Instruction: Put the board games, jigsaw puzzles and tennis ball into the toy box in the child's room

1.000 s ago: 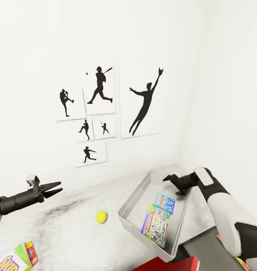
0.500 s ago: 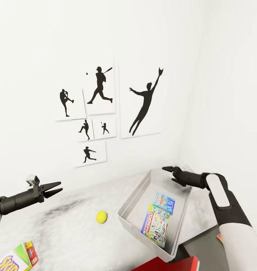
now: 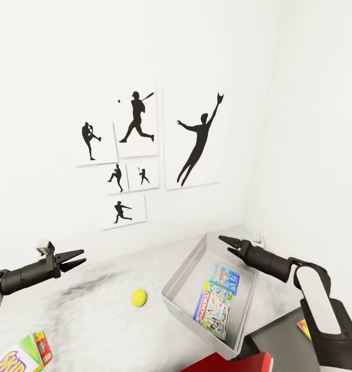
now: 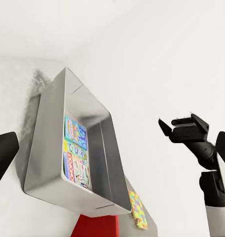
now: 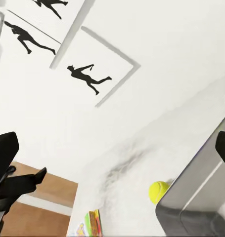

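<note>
On the light-grey counter (image 3: pixel 93 320) below 6 black baseball-player silhouette prints (image 3: pixel 140 155), the shallow light-grey toy box (image 3: pixel 184 281) holds 2 flat board games, a white-blue-green Monopoly box (image 3: pixel 214 312) and a light-blue box (image 3: pixel 225 278). 1 small yellow-green tennis ball (image 3: pixel 139 297) lies bare on the counter just beside the toy box, and the yellow-green-red Skip-Bo box (image 3: pixel 21 356) sits near the counter's near left corner. The left pincer (image 3: pixel 77 259) hangs apart and empty well left of the ball, while the right pincer (image 3: pixel 228 244) hovers apart and empty over the toy box's far rim.
</note>
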### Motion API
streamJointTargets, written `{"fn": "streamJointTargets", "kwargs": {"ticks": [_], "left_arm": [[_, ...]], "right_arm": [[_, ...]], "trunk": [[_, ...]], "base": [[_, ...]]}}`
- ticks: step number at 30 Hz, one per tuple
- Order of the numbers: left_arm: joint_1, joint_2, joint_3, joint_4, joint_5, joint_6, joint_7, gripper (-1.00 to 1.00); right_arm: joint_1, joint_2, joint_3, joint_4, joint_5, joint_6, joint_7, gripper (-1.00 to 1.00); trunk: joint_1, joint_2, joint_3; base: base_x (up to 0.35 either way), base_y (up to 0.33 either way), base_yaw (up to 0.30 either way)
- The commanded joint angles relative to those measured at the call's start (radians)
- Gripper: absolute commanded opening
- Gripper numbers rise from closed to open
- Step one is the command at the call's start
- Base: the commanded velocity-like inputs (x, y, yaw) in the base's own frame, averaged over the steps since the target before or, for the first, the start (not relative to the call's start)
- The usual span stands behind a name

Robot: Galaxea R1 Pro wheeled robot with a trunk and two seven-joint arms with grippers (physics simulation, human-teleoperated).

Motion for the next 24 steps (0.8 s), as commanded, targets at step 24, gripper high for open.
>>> {"fn": "streamJointTargets", "kwargs": {"ticks": [24], "left_arm": [[-0.001,-0.004,-0.002,0.000,-0.003,0.010,-0.004,1.00]], "right_arm": [[0.058,0.002,-0.002,-0.019,-0.038,0.004,0.054,1.00]], "trunk": [[0.001,-0.002,-0.002]], "base": [[-0.025,0.000,0.000]]}}
